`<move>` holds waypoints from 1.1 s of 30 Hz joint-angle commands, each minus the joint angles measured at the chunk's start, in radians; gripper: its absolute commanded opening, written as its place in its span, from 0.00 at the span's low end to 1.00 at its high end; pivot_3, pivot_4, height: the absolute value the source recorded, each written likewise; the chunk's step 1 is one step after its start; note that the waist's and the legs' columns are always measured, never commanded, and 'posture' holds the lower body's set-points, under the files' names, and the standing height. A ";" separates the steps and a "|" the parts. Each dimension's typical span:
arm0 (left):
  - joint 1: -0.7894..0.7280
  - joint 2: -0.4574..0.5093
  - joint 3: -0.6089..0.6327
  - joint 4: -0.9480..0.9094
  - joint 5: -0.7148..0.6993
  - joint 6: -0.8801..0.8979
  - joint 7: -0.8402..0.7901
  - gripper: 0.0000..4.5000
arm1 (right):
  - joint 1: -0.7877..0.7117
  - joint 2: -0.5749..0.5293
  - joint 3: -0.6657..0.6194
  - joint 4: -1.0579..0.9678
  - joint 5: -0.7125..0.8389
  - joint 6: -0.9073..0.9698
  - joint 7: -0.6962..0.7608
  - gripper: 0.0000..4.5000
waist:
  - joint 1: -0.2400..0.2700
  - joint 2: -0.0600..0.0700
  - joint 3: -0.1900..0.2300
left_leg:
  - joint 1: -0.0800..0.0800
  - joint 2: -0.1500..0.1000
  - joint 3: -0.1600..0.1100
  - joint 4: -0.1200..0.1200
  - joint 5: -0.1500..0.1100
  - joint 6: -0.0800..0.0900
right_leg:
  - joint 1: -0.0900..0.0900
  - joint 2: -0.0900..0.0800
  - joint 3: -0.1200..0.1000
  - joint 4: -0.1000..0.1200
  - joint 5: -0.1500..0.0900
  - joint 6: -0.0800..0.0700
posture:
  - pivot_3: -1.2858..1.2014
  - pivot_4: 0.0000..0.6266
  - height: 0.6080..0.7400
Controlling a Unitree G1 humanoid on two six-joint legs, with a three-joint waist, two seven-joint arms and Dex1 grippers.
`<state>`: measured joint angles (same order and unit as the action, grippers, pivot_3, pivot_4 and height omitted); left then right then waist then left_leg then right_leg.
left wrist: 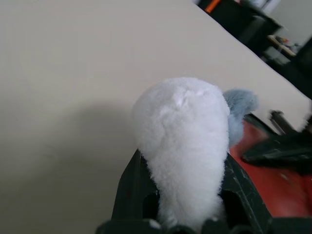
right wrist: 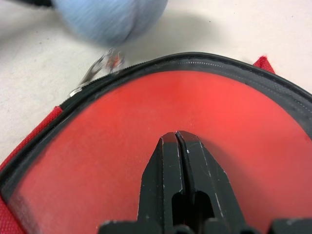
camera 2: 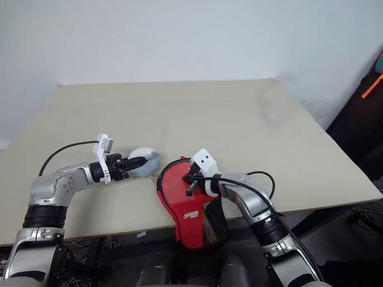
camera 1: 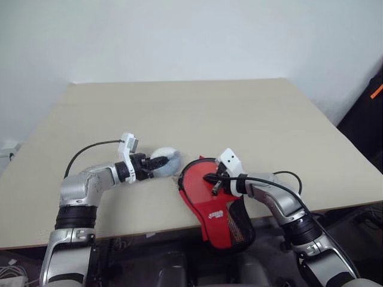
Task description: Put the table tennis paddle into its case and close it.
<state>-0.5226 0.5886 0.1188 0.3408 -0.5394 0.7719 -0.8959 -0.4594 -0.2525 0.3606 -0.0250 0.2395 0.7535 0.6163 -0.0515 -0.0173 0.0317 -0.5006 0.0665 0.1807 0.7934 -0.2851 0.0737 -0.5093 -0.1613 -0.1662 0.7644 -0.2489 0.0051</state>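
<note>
Red case (camera 1: 209,197) with white logo, black mesh and black trim, pale white and light blue plush charm (camera 1: 164,160), beige worktop (camera 1: 197,113), black jaws

Lab-like test room: bare beige table (camera 1: 197,113), plain white wall (camera 1: 179,36), cables underneath.

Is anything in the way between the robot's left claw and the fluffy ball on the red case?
Nothing is. The left gripper is shut on the plush ball beside the case. The right gripper, shut, presses the case's clear panel.
</note>
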 commanded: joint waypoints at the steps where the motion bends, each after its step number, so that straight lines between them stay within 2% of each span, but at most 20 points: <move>1: -0.076 0.012 0.003 0.039 0.042 -0.077 -0.013 0.15 | 0.013 -0.012 0.013 0.010 -0.015 0.011 0.012 0.00 | 0.000 0.000 0.000 | 0.000 0.000 0.000 0.000 0.000 0.000 | 0.000 0.000 0.000 0.000 0.000 0.000 | 0.52 0.00 0.35; 7: -0.160 -0.038 -0.039 0.130 0.093 -0.137 -0.019 0.15 | 0.017 -0.010 0.020 0.012 -0.025 0.008 0.014 0.00 | 0.000 -0.002 -0.002 | 0.000 0.001 0.000 0.001 0.000 0.000 | 0.000 0.001 0.000 0.000 0.000 0.000 | 0.52 0.00 0.35; 20: -0.541 -0.315 -0.061 0.688 0.290 -0.520 0.146 0.15 | 0.032 -0.005 0.036 0.001 -0.036 0.004 0.020 0.00 | 0.002 -0.004 -0.002 | -0.002 0.004 -0.001 0.007 -0.001 0.003 | 0.002 0.004 -0.001 0.000 0.000 0.000 | 0.52 0.00 0.35; 25: -0.634 -0.425 -0.060 0.805 0.333 -0.602 0.168 0.15 | 0.032 -0.002 0.037 -0.006 -0.042 0.008 0.021 0.00 | 0.002 -0.004 -0.002 | -0.003 0.004 -0.002 0.009 -0.003 0.005 | 0.002 0.004 -0.002 0.001 0.000 0.000 | 0.52 0.00 0.35; 28: -0.658 -0.484 -0.065 0.825 0.347 -0.601 0.140 0.15 | 0.031 -0.004 0.033 -0.005 -0.047 0.007 0.022 0.00 | 0.003 -0.004 -0.002 | -0.005 0.004 -0.003 0.011 -0.003 0.006 | 0.002 0.004 -0.003 0.001 0.000 0.000 | 0.52 0.00 0.35; 33: -0.616 -0.523 -0.143 0.761 0.397 -0.599 -0.053 0.15 | 0.034 -0.007 0.022 -0.010 -0.049 0.010 0.019 0.00 | 0.002 -0.004 -0.002 | -0.005 0.005 -0.003 0.014 -0.005 0.010 | 0.001 0.004 -0.003 0.002 0.000 0.000 | 0.52 0.00 0.35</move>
<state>-1.1156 0.0664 -0.0043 1.1819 -0.1494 0.2039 -0.8743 -0.4412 -0.2517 0.3669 -0.0475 0.2007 0.7392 0.6336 -0.0494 -0.0209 0.0293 -0.5059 0.0721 0.1782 0.8070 -0.2904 0.0833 -0.5081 -0.1570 -0.1692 0.7663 -0.2489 0.0051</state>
